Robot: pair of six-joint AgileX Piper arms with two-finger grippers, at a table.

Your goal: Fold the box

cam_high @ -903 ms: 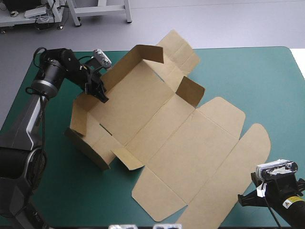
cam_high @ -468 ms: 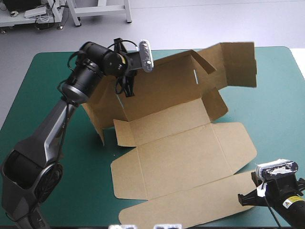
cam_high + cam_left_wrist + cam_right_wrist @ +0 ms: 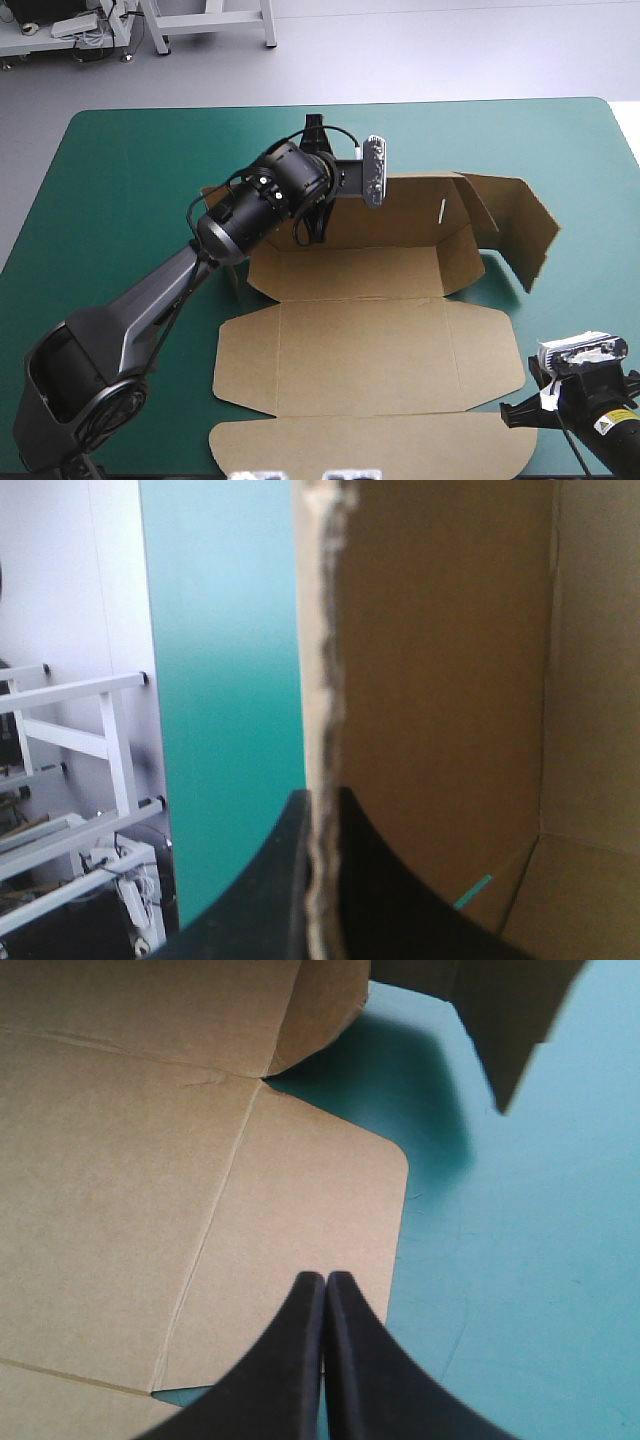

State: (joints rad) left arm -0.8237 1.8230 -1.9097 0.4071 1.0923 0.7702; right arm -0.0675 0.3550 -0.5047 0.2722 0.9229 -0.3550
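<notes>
Clamping the ragged, corrugated top edge of the raised rear wall, the left hand [image 3: 318,810] is closed tight on the brown cut-board box [image 3: 360,345]. Its flat, creased panels and rounded flaps spread across the smooth teal-green surface [image 3: 120,180] toward the near edge. The right hand [image 3: 325,1280], pressed together into one black point, hovers over a rounded corner flap.
</notes>
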